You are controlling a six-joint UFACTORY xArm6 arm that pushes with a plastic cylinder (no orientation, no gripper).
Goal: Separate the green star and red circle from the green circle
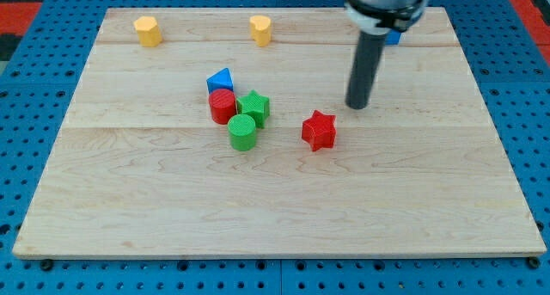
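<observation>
A pale wooden board (284,209) lies on a blue pegboard, and everything below is placed relative to the green circle (242,132), which sits a little toward the view's left of the board's middle. The arm's dark rod comes down from the view's top, and its tip (357,106) rests on the wood well to the right of the green circle and slightly above it. The rod carries no jaws, so nothing is grasped and the tip touches no block.

The cluster is tight. The green star (254,107) sits just above and right of the green circle, seemingly touching it. The red circle (222,106) sits just above and left of it, pressed against the star. A blue block (220,80), perhaps a triangle, crowns the red circle.

The red star (319,130) stands between the tip and the green circle. A push toward the cluster would likely have to pass above that star to reach the green star first.
</observation>
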